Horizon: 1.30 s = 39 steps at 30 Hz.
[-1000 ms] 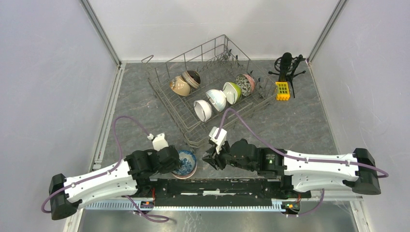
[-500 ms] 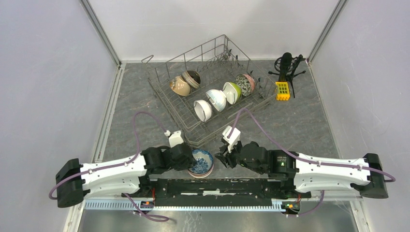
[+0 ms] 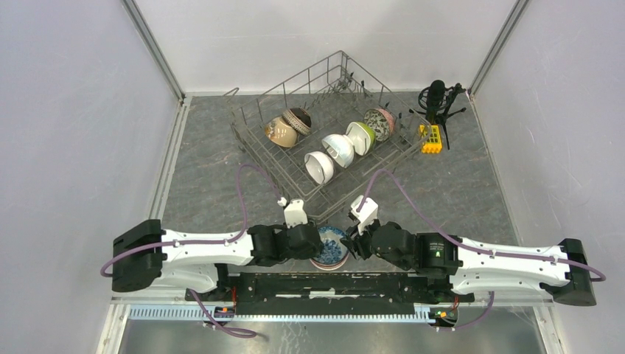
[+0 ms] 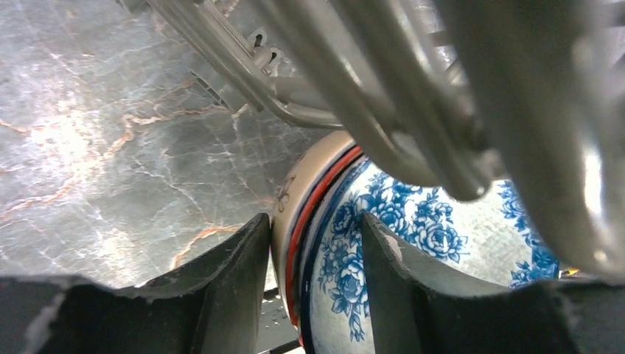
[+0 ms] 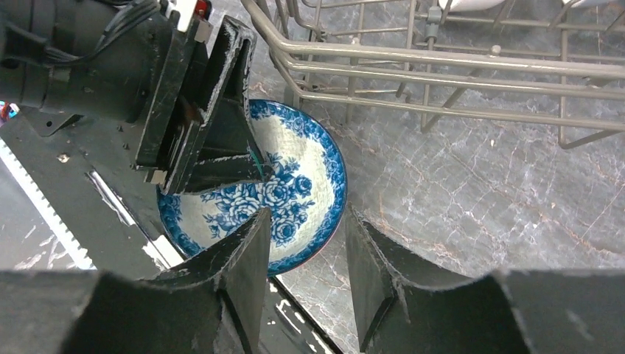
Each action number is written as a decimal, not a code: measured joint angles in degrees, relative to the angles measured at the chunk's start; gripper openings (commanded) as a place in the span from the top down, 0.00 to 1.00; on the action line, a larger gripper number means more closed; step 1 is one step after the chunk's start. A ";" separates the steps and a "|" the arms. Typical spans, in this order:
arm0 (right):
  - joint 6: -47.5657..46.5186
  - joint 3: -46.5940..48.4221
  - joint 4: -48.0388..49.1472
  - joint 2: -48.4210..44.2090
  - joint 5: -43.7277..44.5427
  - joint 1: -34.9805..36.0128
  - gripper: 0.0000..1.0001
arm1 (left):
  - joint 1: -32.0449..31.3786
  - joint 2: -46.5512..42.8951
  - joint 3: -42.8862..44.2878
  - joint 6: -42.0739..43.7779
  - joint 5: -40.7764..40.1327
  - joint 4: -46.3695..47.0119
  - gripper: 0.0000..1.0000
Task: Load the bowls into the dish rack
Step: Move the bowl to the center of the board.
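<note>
A blue-and-white flowered bowl [image 3: 330, 248] sits low at the near edge, just in front of the dish rack's [image 3: 250, 140] near corner. My left gripper [image 3: 318, 243] is half open around its left rim, one finger on the cream, red-banded outside and one inside [image 4: 313, 221]. In the right wrist view my right gripper [image 5: 307, 215] is open and straddles the bowl's [image 5: 295, 169] right rim without touching it. The rack holds a tan bowl [image 3: 281, 133], a dark brown one [image 3: 298, 119], two white ones [image 3: 319, 167], a green one [image 3: 359, 137] and a speckled one [image 3: 379, 124], all on edge.
Rack wires [image 4: 332, 74] pass close over the bowl. A black microphone on a tripod [image 3: 437, 99] and a yellow block [image 3: 430, 139] stand right of the rack. A black rail [image 3: 332, 284] runs along the near edge. Enclosure walls stand on three sides.
My left arm has moved the bowl to the right along the near edge. My right gripper has shifted right and come down over its right rim. The rack has slid slightly right.
</note>
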 measured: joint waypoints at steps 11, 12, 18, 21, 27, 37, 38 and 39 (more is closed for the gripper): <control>4.02 -1.01 -1.53 0.33 1.44 0.00 0.52 | -1.27 -2.86 -0.96 0.02 1.27 -0.48 0.23; 4.35 -1.14 -1.51 0.37 1.49 0.00 0.52 | -1.29 -4.09 -1.38 0.02 1.49 -1.55 0.23; 6.08 -1.68 -1.79 0.74 1.64 0.00 0.52 | -1.40 -13.92 -3.37 0.07 2.47 -6.69 0.27; 6.62 -1.77 -1.81 1.11 1.66 0.00 0.52 | -1.40 -16.90 -3.45 0.42 3.17 -8.00 0.31; 7.23 -2.10 -1.84 1.99 1.64 0.00 0.53 | -1.40 -17.31 -3.43 2.27 4.15 -8.57 0.38; 8.09 -2.27 -1.97 1.55 1.66 0.00 0.53 | -1.40 -12.85 -0.81 5.09 6.43 -8.24 0.60; 8.11 -2.34 -2.12 1.46 1.66 0.00 0.53 | -1.40 -12.85 -0.70 5.29 6.51 -8.26 0.62; 8.13 -2.36 -2.25 1.44 1.66 0.00 0.53 | -1.40 -12.85 -0.50 5.46 6.54 -8.33 0.64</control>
